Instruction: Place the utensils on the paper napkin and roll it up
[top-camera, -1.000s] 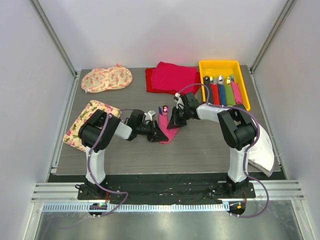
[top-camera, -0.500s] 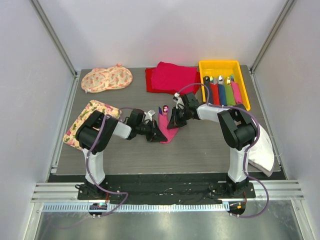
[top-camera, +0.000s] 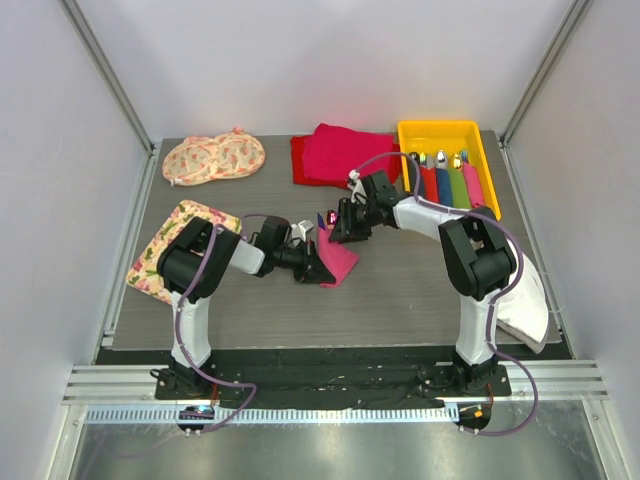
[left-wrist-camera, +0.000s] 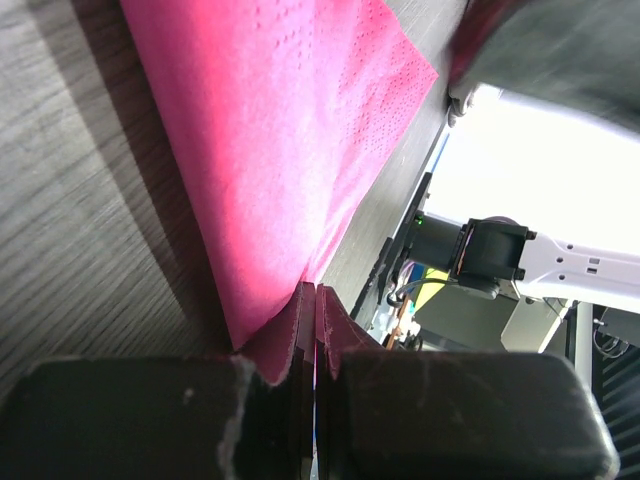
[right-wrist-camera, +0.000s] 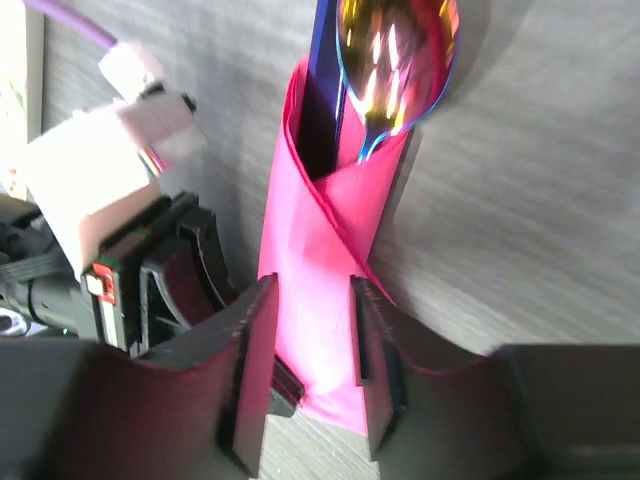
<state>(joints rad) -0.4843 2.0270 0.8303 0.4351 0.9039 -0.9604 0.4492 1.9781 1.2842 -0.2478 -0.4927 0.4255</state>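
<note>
Yellow tray holding cutlery rolled in coloured napkins, pink napkin wrapped around spoon

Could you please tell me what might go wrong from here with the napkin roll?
The right gripper stands open around the paper napkin, so the loose wrap may unfold. The left gripper is shut on just one corner of the thin sheet; a pull might tear it. The spoon pokes out of one end and could slide free.

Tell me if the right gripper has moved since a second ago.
Yes. The right gripper has drawn back slightly, up the top view toward the red cloth pile.
</note>
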